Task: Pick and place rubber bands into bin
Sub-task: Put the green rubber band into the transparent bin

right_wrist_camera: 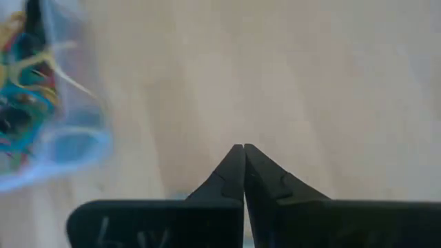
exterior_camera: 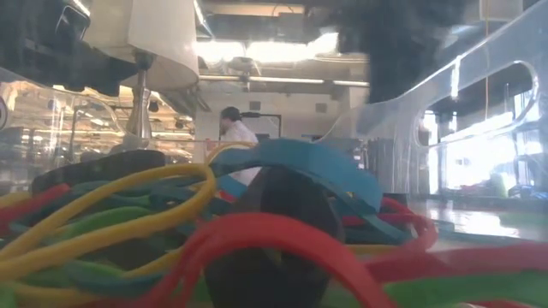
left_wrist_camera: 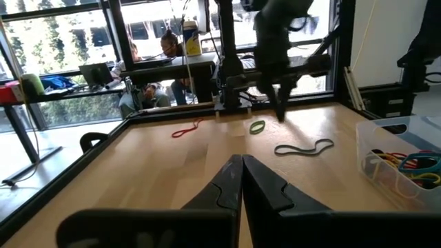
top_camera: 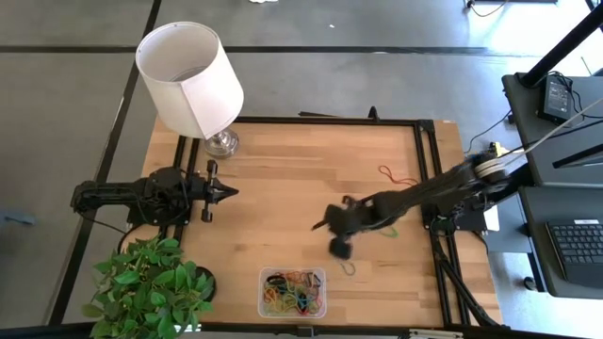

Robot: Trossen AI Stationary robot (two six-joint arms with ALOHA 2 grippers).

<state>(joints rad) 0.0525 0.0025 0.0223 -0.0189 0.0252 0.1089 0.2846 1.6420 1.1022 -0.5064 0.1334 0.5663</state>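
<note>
A: Starting at the left of the desk (top_camera: 301, 179), what do you see?

B: A white lamp (top_camera: 191, 75) stands at the far left corner, and a leafy plant (top_camera: 151, 282) sits at the near left corner. Between them the left end effector (top_camera: 226, 192) is held well above the wood, pointing toward the middle. In its own wrist view its fingers (left_wrist_camera: 231, 180) are pressed together with nothing between them.

A: And the bin?

B: The bin (top_camera: 266, 303) sits at the near edge, just right of the plant. It holds a tangle of rubber bands (top_camera: 294, 292) in red, yellow, green and blue. The low view looks out from among them.

A: What is the right arm doing?

B: It reaches in from the right side, blurred. The right end effector (top_camera: 337, 247) hangs above the bare wood, near the bin's far right corner. Its wrist view shows the fingers (right_wrist_camera: 238, 172) clenched tip to tip, gripping nothing, with the bin off to one side.

A: Any bands outside the bin?

B: Yes. A grey-green band (top_camera: 350, 268) lies near the right end effector, a green band (top_camera: 390, 229) under the right arm, and a red band (top_camera: 396, 175) farther right toward the far side.
</note>
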